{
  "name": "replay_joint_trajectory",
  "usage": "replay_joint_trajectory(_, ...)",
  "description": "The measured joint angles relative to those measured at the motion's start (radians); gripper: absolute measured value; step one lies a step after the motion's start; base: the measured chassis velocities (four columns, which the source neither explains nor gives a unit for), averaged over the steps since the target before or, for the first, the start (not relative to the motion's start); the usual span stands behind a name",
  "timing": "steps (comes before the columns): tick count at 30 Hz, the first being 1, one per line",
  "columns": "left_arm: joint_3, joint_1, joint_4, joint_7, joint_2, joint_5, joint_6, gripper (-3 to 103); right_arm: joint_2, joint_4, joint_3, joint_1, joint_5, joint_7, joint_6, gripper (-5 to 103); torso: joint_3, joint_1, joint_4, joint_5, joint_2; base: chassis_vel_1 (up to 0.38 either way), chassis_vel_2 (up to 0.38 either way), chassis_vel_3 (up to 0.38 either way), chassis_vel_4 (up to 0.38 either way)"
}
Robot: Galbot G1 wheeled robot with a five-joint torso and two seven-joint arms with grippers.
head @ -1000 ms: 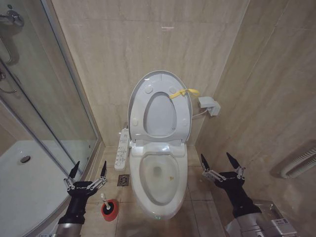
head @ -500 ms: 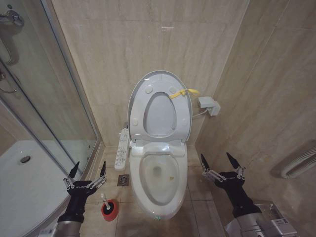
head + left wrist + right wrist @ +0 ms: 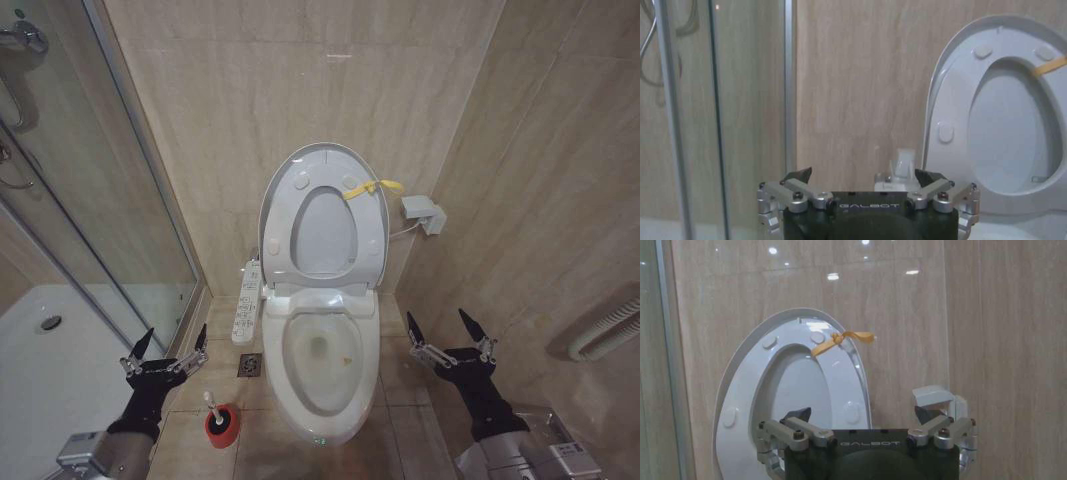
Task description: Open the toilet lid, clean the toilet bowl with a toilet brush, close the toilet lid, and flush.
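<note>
The toilet lid [image 3: 325, 215] stands raised against the wall, seat up with it, a yellow strap [image 3: 372, 188] tied at its edge. Below it the toilet bowl [image 3: 325, 360] lies uncovered, with water at the bottom. The toilet brush [image 3: 212, 403] stands in its red holder [image 3: 222, 424] on the floor left of the bowl. My left gripper [image 3: 172, 340] hovers open above and left of the brush, holding nothing. My right gripper [image 3: 438, 325] hangs open right of the bowl. The left wrist view has the lid [image 3: 1013, 115] beyond the left gripper [image 3: 863, 175]. The right wrist view has the lid [image 3: 793, 390] and strap [image 3: 840, 339] beyond the right gripper [image 3: 863, 415].
A glass shower door [image 3: 120, 200] and white shower tray [image 3: 50, 370] close off the left. A control panel [image 3: 247, 300] juts from the toilet's left side above a floor drain [image 3: 250, 365]. A wall box [image 3: 422, 213] and a ribbed hose [image 3: 605, 335] sit on the right.
My left arm has shifted slightly forward and to the left, moving the open left gripper away from the brush toward the shower. The right arm has not moved.
</note>
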Motion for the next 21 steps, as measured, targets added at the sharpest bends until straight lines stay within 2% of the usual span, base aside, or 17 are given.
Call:
replay_joint_trajectory(2,-0.013,-0.006,-0.022,0.002,-0.009,-0.008,0.055,100,0.0,0.0,0.0,0.0,0.0,0.0,0.0,100,0.0,0.0,0.0,0.0001,0.0,0.0,0.0,0.0,0.0)
replay_joint_trajectory(10,-0.014,-0.007,-0.021,0.004,-0.012,-0.01,0.061,100,0.0,0.0,0.0,0.0,0.0,0.0,0.0,100,0.0,0.0,-0.0001,0.0001,0.0,0.0,0.0,0.0,0.0)
replay_joint_trajectory(11,-0.011,-0.005,-0.006,0.008,-0.015,-0.009,0.048,100,0.0,0.0,0.0,0.0,0.0,0.0,0.0,100,0.0,0.0,-0.0001,0.0004,0.0,0.0,0.0,0.0,0.0)
replay_joint_trajectory(14,0.014,0.006,0.103,0.033,-0.031,0.007,-0.046,100,0.0,0.0,0.0,0.0,0.0,0.0,0.0,100,0.0,0.0,-0.0001,0.0,0.0,0.0,0.0,0.0,0.0)
replay_joint_trajectory(15,0.014,0.006,0.103,0.033,-0.031,0.007,-0.046,100,0.0,0.0,0.0,0.0,0.0,0.0,0.0,100,0.0,0.0,-0.0001,0.0,0.0,0.0,0.0,0.0,0.0)
replay_joint_trajectory(17,0.027,0.017,0.165,0.045,-0.038,0.019,-0.109,100,0.0,0.0,0.0,0.0,0.0,0.0,0.0,100,0.0,0.0,0.0001,-0.001,0.0,0.0,0.0,0.0,0.0)
replay_joint_trajectory(20,0.027,0.023,0.145,0.046,-0.04,0.031,-0.13,100,0.0,0.0,0.0,0.0,0.0,0.0,0.0,100,0.0,0.0,-0.0005,0.0003,0.0,0.0,0.0,0.0,0.0)
replay_joint_trajectory(21,0.032,0.031,0.152,0.046,-0.046,0.05,-0.149,100,0.0,0.0,0.0,0.0,0.0,0.0,0.0,100,0.0,0.0,0.0001,0.0007,0.0,0.0,0.0,0.0,0.0)
